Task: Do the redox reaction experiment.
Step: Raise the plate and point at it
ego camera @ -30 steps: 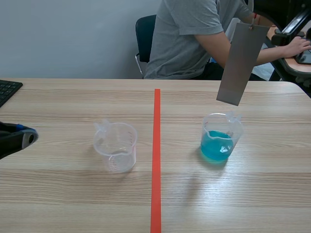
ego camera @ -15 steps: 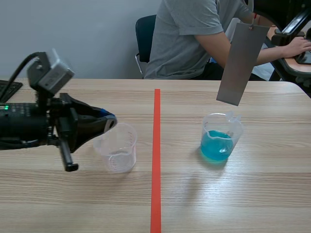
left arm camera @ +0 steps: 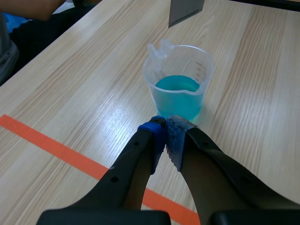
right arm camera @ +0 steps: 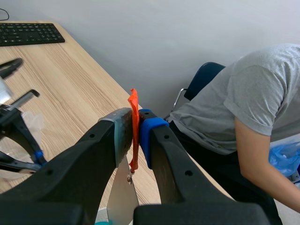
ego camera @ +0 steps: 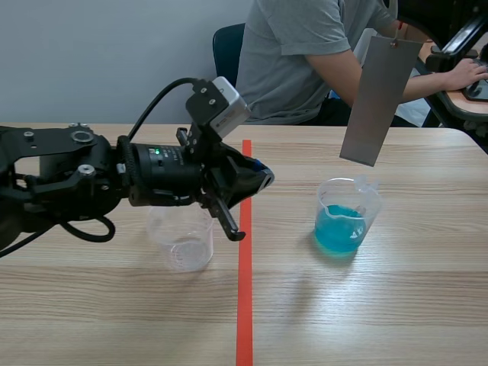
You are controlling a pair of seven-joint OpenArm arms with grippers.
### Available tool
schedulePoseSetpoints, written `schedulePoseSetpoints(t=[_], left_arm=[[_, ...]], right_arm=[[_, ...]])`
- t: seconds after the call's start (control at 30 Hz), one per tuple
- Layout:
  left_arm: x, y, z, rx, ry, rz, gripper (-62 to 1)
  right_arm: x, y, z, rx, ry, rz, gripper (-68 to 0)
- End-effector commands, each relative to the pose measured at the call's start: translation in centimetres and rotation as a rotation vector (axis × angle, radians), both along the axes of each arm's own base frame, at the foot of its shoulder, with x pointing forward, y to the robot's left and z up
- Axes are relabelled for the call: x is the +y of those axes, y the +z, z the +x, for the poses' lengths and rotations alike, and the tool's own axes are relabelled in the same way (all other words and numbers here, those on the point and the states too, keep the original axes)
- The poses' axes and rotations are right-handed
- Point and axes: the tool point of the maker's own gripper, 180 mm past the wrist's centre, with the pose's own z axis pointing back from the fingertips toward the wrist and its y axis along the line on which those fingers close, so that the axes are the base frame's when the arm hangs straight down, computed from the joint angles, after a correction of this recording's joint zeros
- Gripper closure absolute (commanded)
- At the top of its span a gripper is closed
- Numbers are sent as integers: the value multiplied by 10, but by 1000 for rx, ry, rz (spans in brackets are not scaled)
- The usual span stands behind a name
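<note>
Left gripper [ego camera: 261, 179], fingers closed together on nothing, swept in from the table's left edge within the last second and now reaches over the empty beaker [ego camera: 183, 245], tip pointing at the beaker of blue liquid [ego camera: 347, 223] beyond the red tape line [ego camera: 245, 305]. Right gripper [right arm camera: 135, 119] pinches an orange tag [right arm camera: 133, 101] from which the metal strip [ego camera: 379, 99] hangs, unmoved, just above that blue beaker; the left arm probably comes to steady it before dipping.

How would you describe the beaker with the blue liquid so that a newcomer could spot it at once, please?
Start at the wooden table and the orange-red tape line down its middle. On the robot's right of that line stands a clear plastic beaker, near the hanging grey metal strip. Unlike the empty beaker left of the line, it holds blue liquid.
</note>
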Motion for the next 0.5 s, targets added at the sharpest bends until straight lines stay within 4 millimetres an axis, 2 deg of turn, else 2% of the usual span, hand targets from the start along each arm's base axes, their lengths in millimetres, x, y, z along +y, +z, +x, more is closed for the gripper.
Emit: schedulePoseSetpoints(t=[0.0,0.33,0.47], left_arm=[[-12,15,5,-25,-12,-38,-31],[-48,18,24,-34,-13,-52,-31],[-60,16,25,-25,-16,-50,-31]], right_arm=[[-1,11,-1,-34,10,3,-13],[-1,11,-1,-34,10,3,-13],[-1,11,-1,-34,11,3,-13]])
